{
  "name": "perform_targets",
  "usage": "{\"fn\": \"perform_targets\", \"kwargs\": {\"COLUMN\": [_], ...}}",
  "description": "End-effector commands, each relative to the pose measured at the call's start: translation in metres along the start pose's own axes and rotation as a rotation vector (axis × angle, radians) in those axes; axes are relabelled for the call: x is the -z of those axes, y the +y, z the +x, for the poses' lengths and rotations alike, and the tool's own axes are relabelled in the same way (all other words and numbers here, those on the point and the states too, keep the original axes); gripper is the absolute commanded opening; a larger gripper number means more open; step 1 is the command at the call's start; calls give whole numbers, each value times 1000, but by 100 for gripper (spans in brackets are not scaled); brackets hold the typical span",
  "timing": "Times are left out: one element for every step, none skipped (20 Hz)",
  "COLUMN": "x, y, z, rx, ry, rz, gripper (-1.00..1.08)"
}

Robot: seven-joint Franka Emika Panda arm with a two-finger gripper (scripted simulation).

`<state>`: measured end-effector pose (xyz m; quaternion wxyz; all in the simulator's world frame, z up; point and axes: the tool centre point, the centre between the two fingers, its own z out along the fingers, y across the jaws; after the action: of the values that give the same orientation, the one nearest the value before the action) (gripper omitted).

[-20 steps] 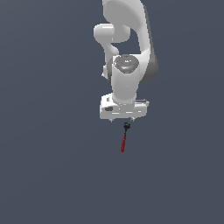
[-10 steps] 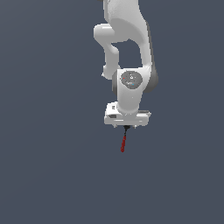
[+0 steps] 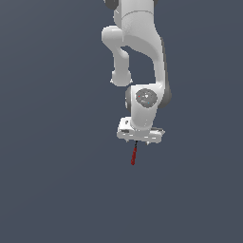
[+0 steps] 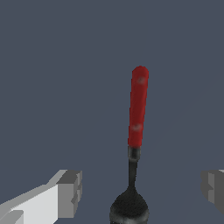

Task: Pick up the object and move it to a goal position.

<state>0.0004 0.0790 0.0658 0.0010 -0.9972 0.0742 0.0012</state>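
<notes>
The object [image 3: 134,155] is a thin red rod with a black end, lying on the dark grey floor. Its black end points toward my white gripper [image 3: 140,141], which hangs right over that end. In the wrist view the red rod [image 4: 138,107] runs away from me, and its black neck and round knob [image 4: 129,209] lie between my two fingers. The grey fingertips [image 4: 70,192] stand far apart on either side and do not touch the knob. The gripper is open and holds nothing.
The white arm [image 3: 142,57] rises above the gripper toward the top of the exterior view. A plain dark grey floor [image 3: 57,190] lies all around the rod. No goal marker shows.
The gripper has come down and slightly toward the exterior view's right, ending over the rod's black end. The rod has not moved.
</notes>
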Motion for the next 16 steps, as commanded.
{"fn": "perform_targets", "kwargs": {"x": [-4,-5,-5,-4,-5,-6,-7,-10,-13,-16,-21,-26,-31,-37,-42,-46], "y": [-1,-1,-1,-1,-1,-1,-1,-1,-1,-1,-1,-1,-1,-1,-1,-1], "z": [0,0,0,0,0,0,0,0,-1,-1,-1,-1,-1,-1,-1,-1], "rx": [-11,-13,-13,-9,-9,-9,-9,-10,-10,-10,-11,-11,-11,-12,-12,-13], "ry": [2,2,2,1,1,1,1,1,1,1,1,2,2,2,2,2], "rz": [-2,-2,-2,-2,-2,-2,-2,-2,-2,-2,-2,-2,-2,-2,-2,-2], "gripper": [100,100,100,100,100,100,100,100,100,100,100,100,100,100,100,100]}}
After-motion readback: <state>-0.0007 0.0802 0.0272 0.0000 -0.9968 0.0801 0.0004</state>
